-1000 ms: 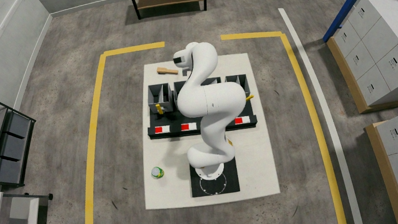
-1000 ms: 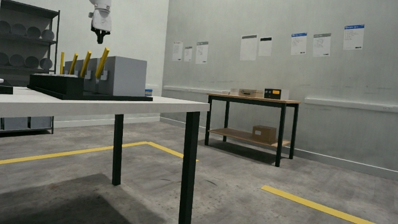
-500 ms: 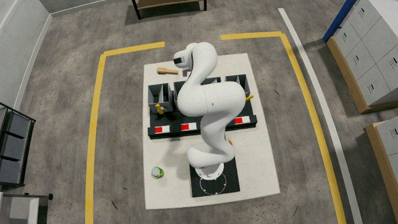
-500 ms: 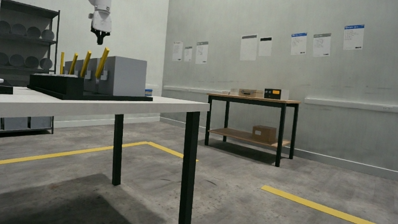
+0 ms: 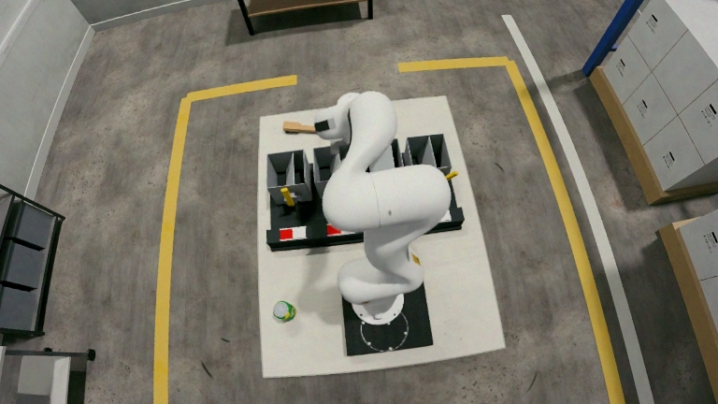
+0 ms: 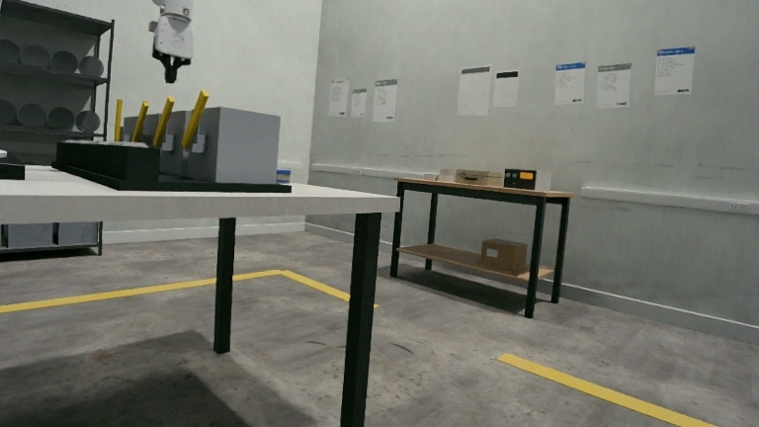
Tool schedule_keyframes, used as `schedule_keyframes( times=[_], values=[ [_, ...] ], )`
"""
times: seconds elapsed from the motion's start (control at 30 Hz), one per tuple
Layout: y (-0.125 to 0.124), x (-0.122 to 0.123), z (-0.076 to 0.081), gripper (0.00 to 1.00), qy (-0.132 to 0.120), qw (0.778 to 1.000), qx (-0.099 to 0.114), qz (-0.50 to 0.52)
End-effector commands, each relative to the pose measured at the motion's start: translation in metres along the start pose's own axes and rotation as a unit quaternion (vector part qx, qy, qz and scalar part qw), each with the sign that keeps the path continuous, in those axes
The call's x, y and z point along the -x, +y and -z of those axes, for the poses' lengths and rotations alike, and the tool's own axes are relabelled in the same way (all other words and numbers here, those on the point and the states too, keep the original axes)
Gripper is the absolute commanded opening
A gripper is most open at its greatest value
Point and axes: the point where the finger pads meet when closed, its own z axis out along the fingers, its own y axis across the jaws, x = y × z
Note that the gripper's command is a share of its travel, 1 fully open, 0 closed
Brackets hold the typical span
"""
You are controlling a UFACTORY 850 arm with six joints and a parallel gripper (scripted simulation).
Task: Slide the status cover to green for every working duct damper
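Note:
Grey box-shaped duct dampers stand in a row on a black base (image 5: 365,214) on the white table. The leftmost damper (image 5: 288,172) has a yellow lever (image 5: 285,195); the rightmost damper (image 5: 427,153) has its lever (image 5: 452,174) at its right side. My arm hides the middle dampers. The leftmost slider (image 5: 293,233) shows red beside its white cover; a second slider (image 5: 333,229) shows red, the others are hidden. In the side view four yellow levers (image 6: 162,115) lean above the base. My gripper (image 6: 169,73) is shut and empty, well above the dampers.
A wooden tool (image 5: 299,126) lies on the table behind the dampers. A green and white can (image 5: 283,310) stands near the table's front left. A workbench (image 6: 481,220) stands by the far wall. Shelving (image 5: 23,266) is at the left, stacked white boxes at the right.

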Motion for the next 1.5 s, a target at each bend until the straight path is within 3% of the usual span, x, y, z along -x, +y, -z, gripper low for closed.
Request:
schedule_keyframes(
  times=[0.0, 0.47, 0.53, 0.57, 0.73, 1.13, 1.47],
  values=[
    [-0.041, 0.000, 0.003, 0.00, 0.000, 1.000, 0.004, 0.000],
    [-0.126, 0.000, 0.004, 0.00, 0.000, 1.000, 0.004, 0.000],
    [-0.126, 0.000, 0.004, 0.00, 0.000, 1.000, 0.004, 0.000],
    [-0.144, 0.000, 0.004, 0.00, 0.000, 1.000, 0.004, 0.000],
    [-0.170, 0.000, 0.003, 0.00, 0.000, 1.000, 0.004, 0.000],
    [-0.172, 0.000, 0.001, 0.00, 0.000, 1.000, 0.004, 0.000],
    [-0.172, 0.000, -0.017, 0.00, 0.000, 1.000, 0.004, 0.000]
  ],
)
